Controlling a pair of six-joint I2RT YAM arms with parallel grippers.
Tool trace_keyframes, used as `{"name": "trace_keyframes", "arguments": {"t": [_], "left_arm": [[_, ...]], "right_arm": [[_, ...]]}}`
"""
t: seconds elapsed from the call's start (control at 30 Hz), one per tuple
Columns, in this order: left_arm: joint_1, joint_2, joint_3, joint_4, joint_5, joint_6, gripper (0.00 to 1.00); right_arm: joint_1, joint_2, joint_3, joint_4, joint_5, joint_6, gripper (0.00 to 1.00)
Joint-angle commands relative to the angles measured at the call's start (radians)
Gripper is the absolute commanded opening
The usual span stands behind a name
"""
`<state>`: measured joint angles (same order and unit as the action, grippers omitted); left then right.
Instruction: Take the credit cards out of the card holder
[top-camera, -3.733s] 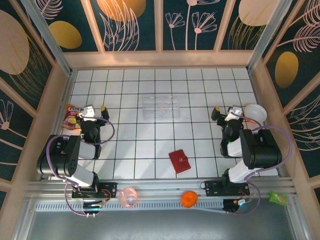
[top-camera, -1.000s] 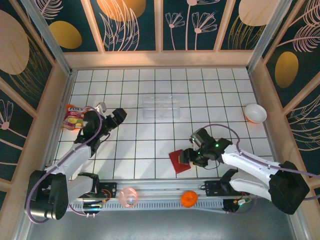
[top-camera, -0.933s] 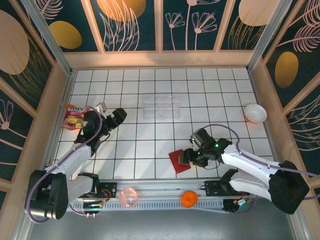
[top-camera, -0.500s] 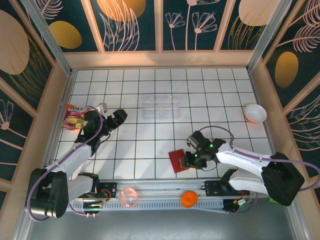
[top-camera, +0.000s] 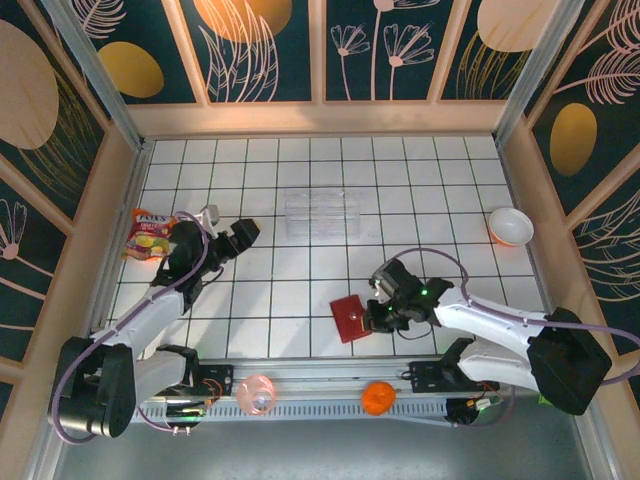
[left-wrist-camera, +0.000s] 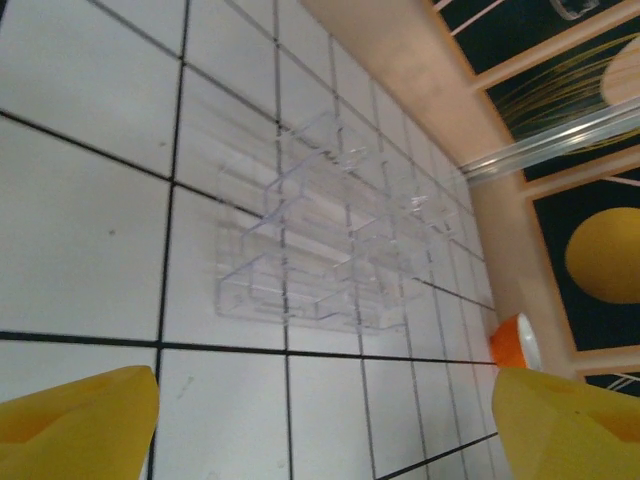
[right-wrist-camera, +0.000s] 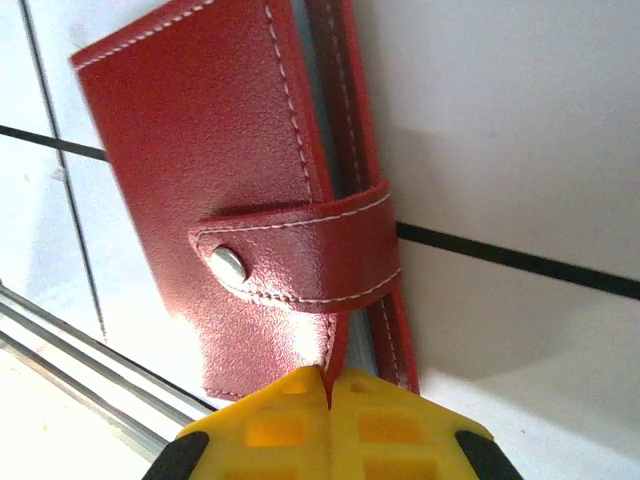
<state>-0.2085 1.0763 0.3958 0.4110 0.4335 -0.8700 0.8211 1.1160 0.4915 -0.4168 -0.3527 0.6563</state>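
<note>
The card holder (top-camera: 349, 318) is a small red wallet lying near the table's front edge, its snap tab (right-wrist-camera: 300, 255) fastened across it. My right gripper (top-camera: 376, 314) is at its right side, shut on the edge of one red leaf (right-wrist-camera: 328, 375); the other leaf stands slightly apart. The credit cards are hidden inside the holder. My left gripper (top-camera: 244, 233) hangs open over the left middle of the table, far from the wallet, with nothing between its yellow fingers (left-wrist-camera: 80, 425); bare tiles lie below it (left-wrist-camera: 325, 400).
A clear plastic tray (top-camera: 322, 213) (left-wrist-camera: 320, 240) sits at the table's middle back. A snack bag (top-camera: 148, 235) lies at the left wall and a white and orange bowl (top-camera: 510, 226) (left-wrist-camera: 515, 340) at the right. An orange ball (top-camera: 378, 397) and a pink object (top-camera: 256, 393) rest on the front rail.
My right gripper has gone from open to shut on the card holder's edge, and the holder has slid a little to the left. The left arm has moved further out toward the middle.
</note>
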Motion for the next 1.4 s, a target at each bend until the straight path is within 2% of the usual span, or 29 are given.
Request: {"name": "trace_keyframes", "arguments": {"t": [0.0,0.07,0.2,0.33,0.53,0.67,0.8,1.03,1.23,1.37], "left_arm": [[-0.020,-0.054,-0.031,0.132,-0.004,-0.042,0.90],[-0.026,-0.068,-0.019,0.130,0.001,-0.038,0.91],[-0.029,-0.010,0.041,0.117,0.091,-0.047,0.91],[-0.043,0.066,0.013,0.345,0.183,-0.145,0.87],[-0.130,0.152,0.046,0.549,0.253,-0.163,0.85],[-0.146,0.209,0.053,0.691,0.297,-0.211,0.75],[-0.153,0.213,0.032,0.847,0.317,-0.250,0.71],[-0.178,0.219,0.055,0.817,0.330,-0.219,0.67],[-0.180,0.231,0.054,0.825,0.324,-0.231,0.63],[-0.206,0.236,0.074,0.844,0.342,-0.232,0.56]], "right_arm": [[0.006,0.011,0.071,0.094,0.033,-0.049,0.00],[0.003,0.021,0.104,0.124,0.043,-0.074,0.00],[-0.029,0.058,0.209,0.174,0.056,-0.149,0.00],[-0.088,0.090,0.285,0.283,-0.017,-0.190,0.00],[-0.142,0.136,0.385,0.446,-0.132,-0.221,0.00],[-0.185,0.140,0.414,0.536,-0.225,-0.204,0.00],[-0.205,0.147,0.418,0.588,-0.294,-0.195,0.00],[-0.208,0.155,0.420,0.687,-0.378,-0.163,0.00],[-0.208,0.145,0.427,0.711,-0.372,-0.161,0.00],[-0.208,0.180,0.430,0.760,-0.403,-0.133,0.00]]}}
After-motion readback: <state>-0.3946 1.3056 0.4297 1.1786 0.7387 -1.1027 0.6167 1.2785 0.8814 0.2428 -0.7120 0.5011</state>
